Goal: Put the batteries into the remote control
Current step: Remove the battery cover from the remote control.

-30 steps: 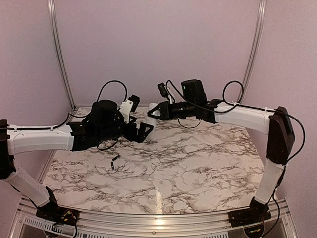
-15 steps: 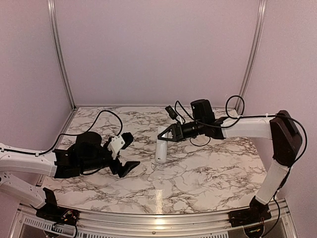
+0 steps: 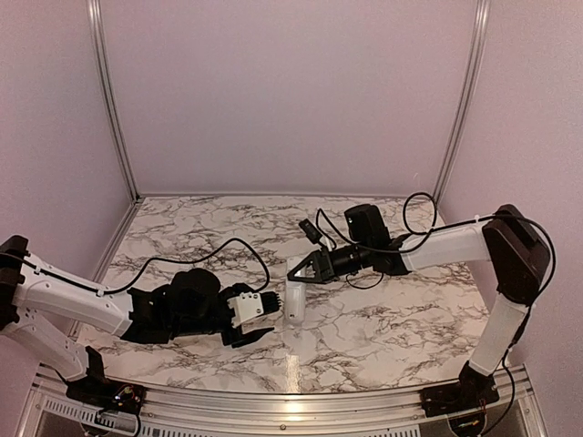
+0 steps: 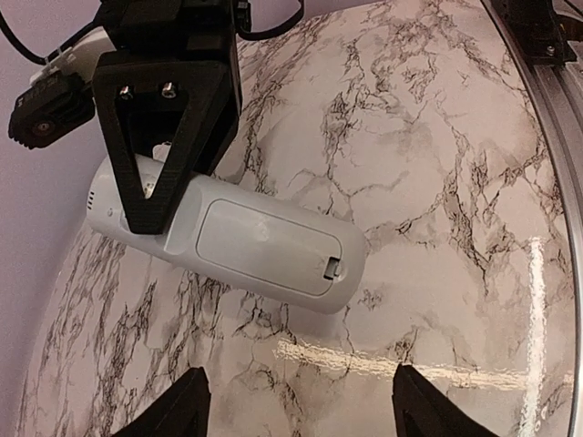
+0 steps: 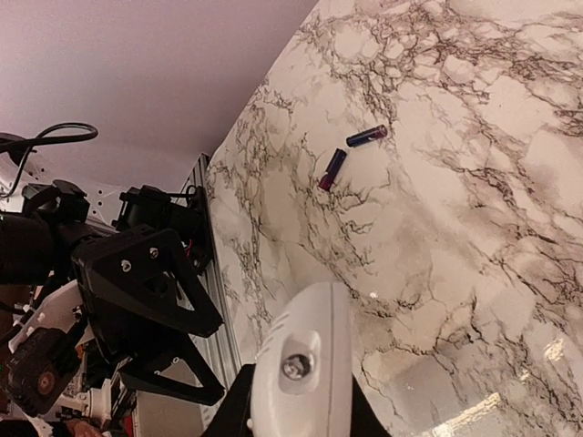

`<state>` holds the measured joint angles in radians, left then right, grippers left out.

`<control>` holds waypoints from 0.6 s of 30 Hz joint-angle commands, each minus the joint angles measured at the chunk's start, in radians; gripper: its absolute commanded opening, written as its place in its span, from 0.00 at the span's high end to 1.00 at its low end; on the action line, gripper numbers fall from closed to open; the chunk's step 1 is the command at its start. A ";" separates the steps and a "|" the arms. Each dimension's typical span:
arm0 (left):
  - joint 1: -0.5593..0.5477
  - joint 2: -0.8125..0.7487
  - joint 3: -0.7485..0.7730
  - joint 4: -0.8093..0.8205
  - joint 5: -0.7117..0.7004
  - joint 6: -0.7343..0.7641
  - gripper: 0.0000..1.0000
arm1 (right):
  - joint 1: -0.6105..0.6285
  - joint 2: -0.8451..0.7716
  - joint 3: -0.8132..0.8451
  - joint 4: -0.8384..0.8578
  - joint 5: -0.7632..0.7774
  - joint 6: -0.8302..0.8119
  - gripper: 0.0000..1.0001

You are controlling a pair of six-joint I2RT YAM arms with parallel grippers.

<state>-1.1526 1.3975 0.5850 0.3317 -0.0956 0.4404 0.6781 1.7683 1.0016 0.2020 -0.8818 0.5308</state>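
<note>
Since the earlier frame, the left tool (image 3: pixel 261 318) has moved down and the right tool (image 3: pixel 294 273) has brought the remote control (image 4: pixel 264 244) lower. Left tool: fingers spread wide, holding nothing, just beside the remote's near end. Right tool: fingers pinched on the remote's far end. The remote is white and oblong, with its back face and closed battery cover towards the left wrist camera; contact with the surface (image 3: pixel 383 309) cannot be confirmed. The batteries (image 5: pixel 367 137), two slim dark cylinders, lie close together at upper centre of the right wrist view, well apart from the remote. The surface is white marble-patterned. Plain lilac walls (image 3: pixel 291 91) enclose it.
</note>
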 commanded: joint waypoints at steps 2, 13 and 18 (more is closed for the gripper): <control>-0.026 0.042 0.059 0.039 0.016 0.068 0.32 | 0.032 0.041 -0.021 0.091 0.000 0.041 1.00; -0.054 0.158 0.123 0.040 0.023 0.084 0.46 | 0.064 0.082 -0.078 0.192 0.008 0.124 1.00; -0.059 0.193 0.142 0.034 0.029 0.085 0.48 | 0.069 0.092 -0.088 0.198 0.006 0.127 1.00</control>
<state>-1.2003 1.5631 0.6933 0.3550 -0.0811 0.5175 0.7361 1.8454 0.9165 0.3519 -0.8772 0.6407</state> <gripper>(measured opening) 0.525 0.197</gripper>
